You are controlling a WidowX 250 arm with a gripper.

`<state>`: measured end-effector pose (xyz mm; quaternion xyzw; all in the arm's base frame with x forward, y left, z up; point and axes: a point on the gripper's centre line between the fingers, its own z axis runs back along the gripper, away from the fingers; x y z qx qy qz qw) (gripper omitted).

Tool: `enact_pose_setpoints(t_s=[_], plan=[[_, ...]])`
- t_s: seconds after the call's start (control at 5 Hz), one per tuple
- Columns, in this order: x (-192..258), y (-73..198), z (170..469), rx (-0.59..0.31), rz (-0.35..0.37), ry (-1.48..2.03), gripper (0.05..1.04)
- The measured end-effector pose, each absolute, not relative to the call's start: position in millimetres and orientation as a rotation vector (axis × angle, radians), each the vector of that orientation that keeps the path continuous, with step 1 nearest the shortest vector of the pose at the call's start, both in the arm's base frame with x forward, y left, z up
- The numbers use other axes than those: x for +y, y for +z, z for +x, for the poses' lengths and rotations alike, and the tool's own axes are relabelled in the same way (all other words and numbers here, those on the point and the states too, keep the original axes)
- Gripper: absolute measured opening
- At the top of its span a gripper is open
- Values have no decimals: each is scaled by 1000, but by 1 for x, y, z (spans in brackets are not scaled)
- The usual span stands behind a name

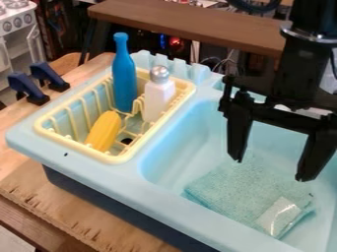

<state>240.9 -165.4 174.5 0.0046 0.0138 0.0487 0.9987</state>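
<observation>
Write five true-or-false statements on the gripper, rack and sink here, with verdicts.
1. The gripper hangs open above the sink basin. True.
2. The blue bottle lies in the basin. False: it stands in the yellow rack.
3. The white shaker has a silver top. True.
4. The gripper is holding the cloth. False: the cloth lies in the basin, and the gripper is empty.
5. A yellow object rests in the rack. True.

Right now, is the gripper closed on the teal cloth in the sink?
No, the gripper hangs open with nothing pinched between its tips, and the cloth lies in the sink basin.
</observation>
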Motion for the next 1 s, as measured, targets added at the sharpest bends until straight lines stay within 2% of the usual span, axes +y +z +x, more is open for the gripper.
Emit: enact_pose_setpoints(t_s=[0.2,0.6,1.0], plan=[[-165,164,240,55,32,98,1001],[-163,151,254,-1,25,30,1001],[-158,114,266,47,58,-4,1001]])
